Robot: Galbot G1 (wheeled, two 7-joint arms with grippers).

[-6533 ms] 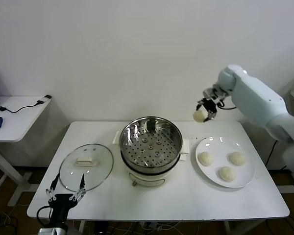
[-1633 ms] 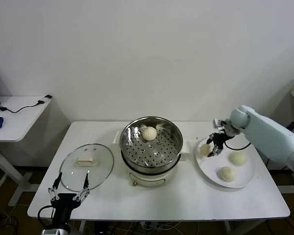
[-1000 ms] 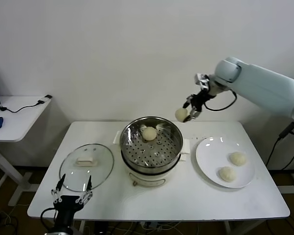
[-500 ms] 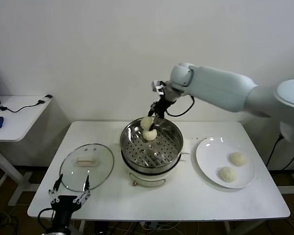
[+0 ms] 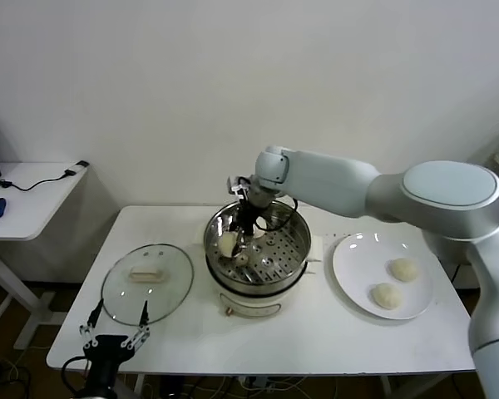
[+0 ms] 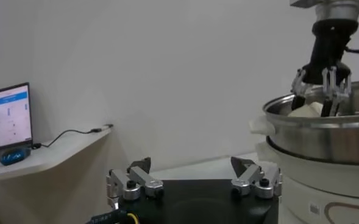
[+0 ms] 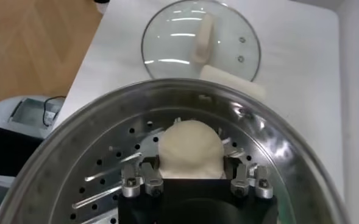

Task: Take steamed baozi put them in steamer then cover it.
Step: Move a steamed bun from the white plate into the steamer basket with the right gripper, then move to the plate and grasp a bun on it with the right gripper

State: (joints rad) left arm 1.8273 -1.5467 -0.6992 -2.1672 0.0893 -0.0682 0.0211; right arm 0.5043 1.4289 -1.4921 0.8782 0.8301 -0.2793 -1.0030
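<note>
The steel steamer (image 5: 295, 223) on its white base stands mid-table. My right gripper (image 5: 235, 235) reaches down into it and is shut on a cream-white baozi (image 5: 227, 244), held low over the left part of the perforated tray. In the right wrist view the baozi (image 7: 190, 148) sits between the fingers (image 7: 144, 178), with the steamer rim (image 7: 75, 140) around it. Two more baozi (image 5: 403, 268) (image 5: 386, 295) lie on the white plate (image 5: 353, 249). A baozi put in the steamer earlier is hidden behind the gripper. My left gripper (image 5: 115, 322) is open and parked at the table's front left.
The glass lid (image 5: 146, 283) with its white handle lies flat on the table left of the steamer, and shows in the right wrist view (image 7: 200, 39). A side desk (image 5: 33, 195) with a laptop and cables stands at the far left. The left wrist view shows the steamer (image 6: 325, 134).
My right gripper has carried the baozi from above the steamer's far rim down and left into the pot. The left arm has barely moved.
</note>
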